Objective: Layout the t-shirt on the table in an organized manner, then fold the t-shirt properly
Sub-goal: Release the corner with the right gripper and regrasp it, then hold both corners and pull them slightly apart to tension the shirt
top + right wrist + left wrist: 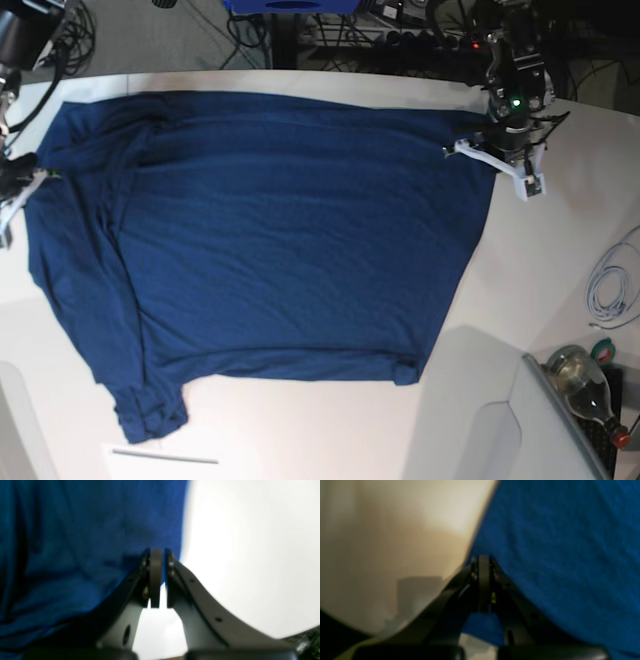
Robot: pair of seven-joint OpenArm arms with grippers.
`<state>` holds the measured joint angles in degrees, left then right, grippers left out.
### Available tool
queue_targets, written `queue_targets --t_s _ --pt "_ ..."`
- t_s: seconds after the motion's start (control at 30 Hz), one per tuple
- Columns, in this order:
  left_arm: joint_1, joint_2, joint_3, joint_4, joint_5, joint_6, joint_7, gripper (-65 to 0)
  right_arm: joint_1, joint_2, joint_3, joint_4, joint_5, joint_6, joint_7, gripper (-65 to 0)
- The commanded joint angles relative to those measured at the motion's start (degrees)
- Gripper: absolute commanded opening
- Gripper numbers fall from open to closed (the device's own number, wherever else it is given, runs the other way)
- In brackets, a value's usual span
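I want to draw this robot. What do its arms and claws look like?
The left gripper has white curved fingers; the right gripper has pale grey ones with black edges and small holes. From above, the left arm is black with a green light, cables and white claw parts.

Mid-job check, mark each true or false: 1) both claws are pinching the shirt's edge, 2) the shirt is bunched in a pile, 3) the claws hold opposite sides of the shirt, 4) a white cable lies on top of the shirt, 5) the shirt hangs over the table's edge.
1) True: the left claw and the right claw are each closed on the shirt's edge.
2) False: it lies spread mostly flat on the table.
3) True.
4) False: the white cable lies on bare table, apart from the shirt.
5) False: all of it rests on the tabletop.
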<state>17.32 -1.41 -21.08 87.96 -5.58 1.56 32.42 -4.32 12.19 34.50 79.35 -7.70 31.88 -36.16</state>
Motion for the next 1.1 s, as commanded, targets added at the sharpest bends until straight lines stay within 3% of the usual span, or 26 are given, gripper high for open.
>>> queue_targets --t_s 0.0,0.13,0.23,0.3,0.4,0.57,0.67,0.93,1.07 --pt "0.3 -0.6 -0.9 2.4 0.3 0.3 -1.3 -65.0 -1.5 -0.3 0.3 3.7 0.1 0.0 -0.8 -56.3" --pt "3.7 -0.7 -5.1 5.7 -4.3 -1.1 -1.3 -65.0 -6.3 -5.7 4.9 13.9 0.6 1.0 -3.2 -30.8" --pt "6.6 -2.9 -9.4 5.7 -13.7 -8.6 -1.3 -65.0 -6.5 -9.6 14.1 15.0 6.2 5.5 -3.9 -14.9" --pt "8.3 -3.7 -11.5 5.3 -18.2 -11.9 -1.3 -65.0 -6.2 -11.0 20.0 14.0 10.7 8.1 -4.9 -14.6" --pt "10.3 -4.2 -13.2 5.3 -21.4 -15.9 -1.3 -65.0 -6.5 -11.4 24.5 12.9 15.7 8.1 -6.1 -18.0" --pt "11.8 -3.6 -17.2 3.3 -24.4 -22.1 -1.3 -26.5 -7.7 -11.2 25.4 13.0 17.9 8.1 -6.3 -18.5" --pt "11.5 -3.6 -19.2 -1.1 -26.7 -25.3 -1.3 -15.3 -7.8 -11.2 25.5 13.0 17.9 8.1 -6.3 -18.5" --pt "8.2 -3.4 -19.4 -7.0 -27.4 -25.6 -1.5 -16.6 -8.7 -11.1 25.3 13.2 17.9 8.1 -6.3 -18.5" --pt "7.4 -2.9 -16.1 -7.0 -27.3 -25.6 -1.5 -17.6 -8.7 -11.0 25.5 13.1 17.9 8.1 -6.3 -18.6"
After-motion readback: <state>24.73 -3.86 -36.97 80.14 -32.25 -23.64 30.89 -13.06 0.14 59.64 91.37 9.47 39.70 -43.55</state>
